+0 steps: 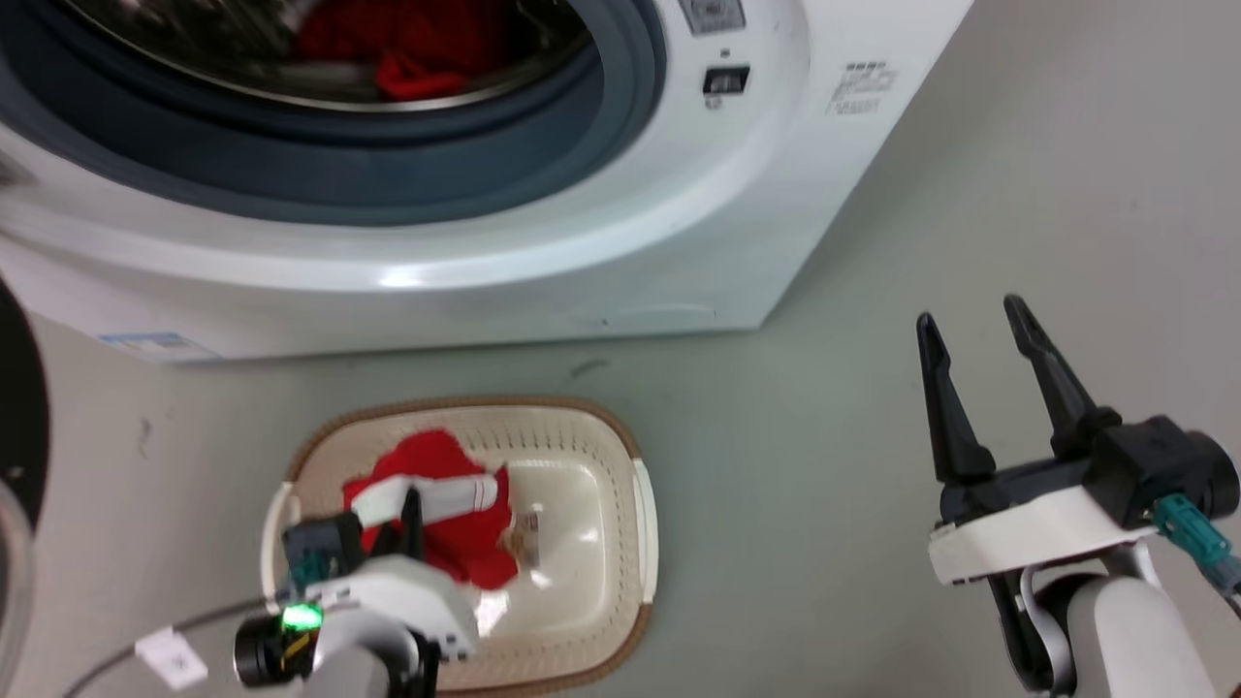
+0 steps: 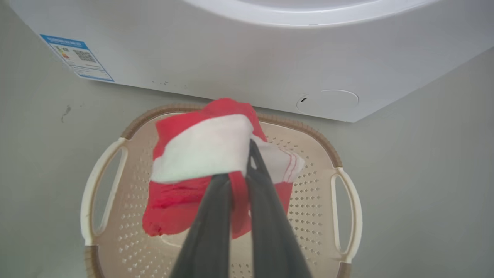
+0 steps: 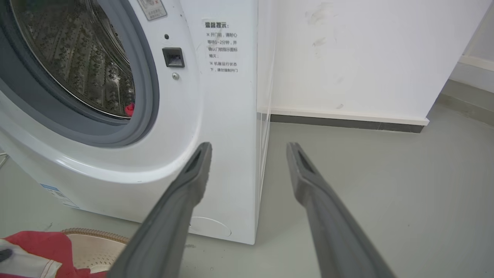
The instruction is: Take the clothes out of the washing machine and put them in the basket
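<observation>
One red garment (image 2: 173, 204) clamped in left hand (image 2: 238, 170) over basket (image 2: 313, 136); right hand (image 1: 970, 315) apart, empty; more clothes (image 1: 407, 48) in washing machine (image 1: 582, 257).

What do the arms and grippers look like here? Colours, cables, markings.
Left gripper and right gripper match: two long tapering black fingers on a black base, a white wrist shell, a pale grey forearm and a teal connector at the side. The left wrist also carries a green light and a grey cable with a white tag.

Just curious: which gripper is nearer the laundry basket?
Left. The left gripper is over the basket, shut on a red-and-white garment; the right gripper is open, off to its side.
</observation>
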